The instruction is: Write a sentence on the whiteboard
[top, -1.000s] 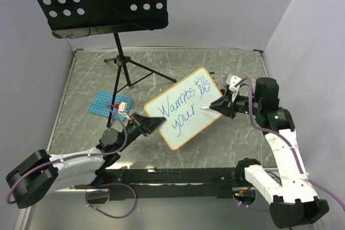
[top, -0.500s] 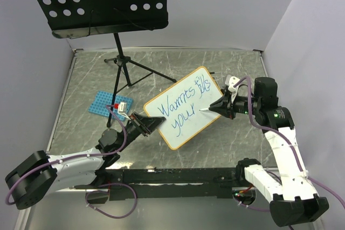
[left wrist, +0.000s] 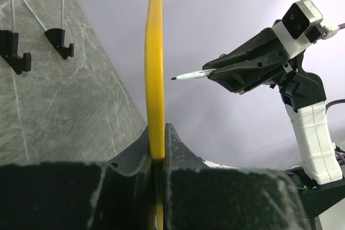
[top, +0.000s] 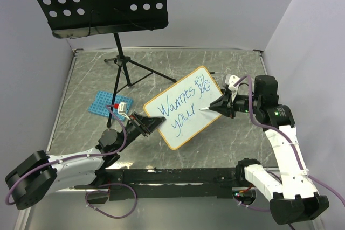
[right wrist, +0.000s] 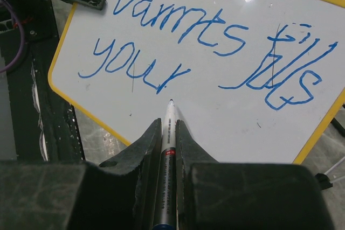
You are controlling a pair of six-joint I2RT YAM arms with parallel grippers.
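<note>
While the left gripper [top: 148,124] is clamped on the near-left edge of the whiteboard [top: 186,127], its two black fingers pressed on either face of the orange-yellow frame, the board sits slantwise over the middle of the grey marbled table [top: 226,65], between the two arms. The sentence [right wrist: 205,36] runs across it in blue marker in two slanted lines: "Warmts fills" above and "your" below. The right gripper [top: 220,107] is shut on a white marker pen [right wrist: 168,127], which lies along the groove between its fingers with the tip pointing at the board. Seen from the right wrist, that tip sits just past the final "r" of "your", on bare white. Seen from the left wrist, which looks along the board's edge, a narrow gap shows between the tip and the writing face. To the left of the board, a blue perforated rack [top: 102,103] lies flat near the left arm, and a black perforated music stand [top: 97,1] rises on its tripod at the far left.
</note>
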